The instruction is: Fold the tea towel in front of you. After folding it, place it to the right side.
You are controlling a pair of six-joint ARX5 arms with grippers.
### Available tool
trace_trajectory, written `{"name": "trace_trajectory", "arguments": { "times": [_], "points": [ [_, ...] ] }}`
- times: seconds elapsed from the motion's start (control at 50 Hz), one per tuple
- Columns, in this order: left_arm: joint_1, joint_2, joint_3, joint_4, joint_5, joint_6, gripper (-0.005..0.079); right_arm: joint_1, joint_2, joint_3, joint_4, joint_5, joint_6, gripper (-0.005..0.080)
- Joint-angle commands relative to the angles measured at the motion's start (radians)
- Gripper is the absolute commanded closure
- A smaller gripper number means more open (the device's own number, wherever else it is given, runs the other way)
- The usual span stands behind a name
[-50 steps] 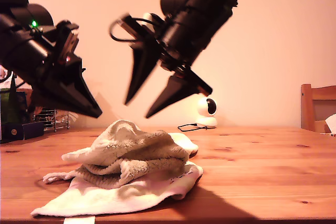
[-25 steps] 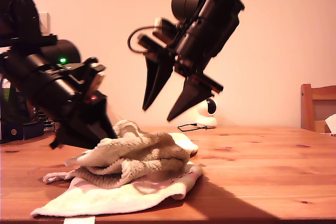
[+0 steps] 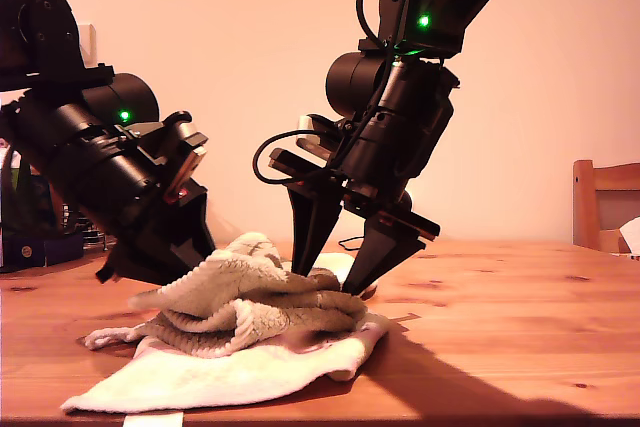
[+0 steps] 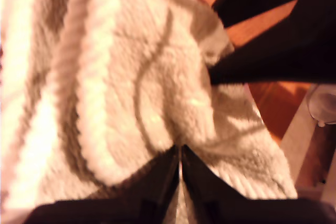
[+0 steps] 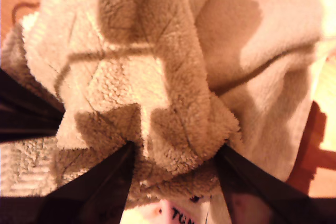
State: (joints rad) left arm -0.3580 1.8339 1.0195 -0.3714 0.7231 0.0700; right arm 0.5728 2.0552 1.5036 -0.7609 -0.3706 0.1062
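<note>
Cream fluffy tea towel [image 3: 240, 332], bunched mid wooden desk [image 3: 500, 327], unfolded, unplaced; first tool [image 4: 179, 153] apparently pinching its pile, second tool [image 5: 176, 156] wide astride a ridge.

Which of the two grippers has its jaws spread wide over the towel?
My second gripper: its jaws straddle a hump of the towel. My first gripper is pinched shut.

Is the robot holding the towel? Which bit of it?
Yes. My first tool is shut and seems to pinch a fold in the bunched-up middle of the towel. My second tool is open around another bunch and is not gripping it.
</note>
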Motion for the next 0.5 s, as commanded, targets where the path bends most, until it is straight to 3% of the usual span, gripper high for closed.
{"name": "trace_trajectory", "arguments": {
  "times": [0.0, 0.38, 0.48],
  "points": [
    [-0.005, 0.055, -0.01, 0.021, -0.001, -0.015, 0.0766, 0.0, -0.003, -0.007, -0.024, 0.003, -0.002, 0.0304],
    [-0.058, 0.102, -0.01, 0.049, -0.008, -0.019, 0.0766, -0.005, -0.003, 0.122, -0.138, 0.006, -0.007, 0.0305],
    [-0.062, 0.103, -0.01, 0.05, -0.013, -0.019, 0.0766, -0.005, -0.003, 0.124, -0.174, 0.051, -0.032, 0.0305]
  ]
}}
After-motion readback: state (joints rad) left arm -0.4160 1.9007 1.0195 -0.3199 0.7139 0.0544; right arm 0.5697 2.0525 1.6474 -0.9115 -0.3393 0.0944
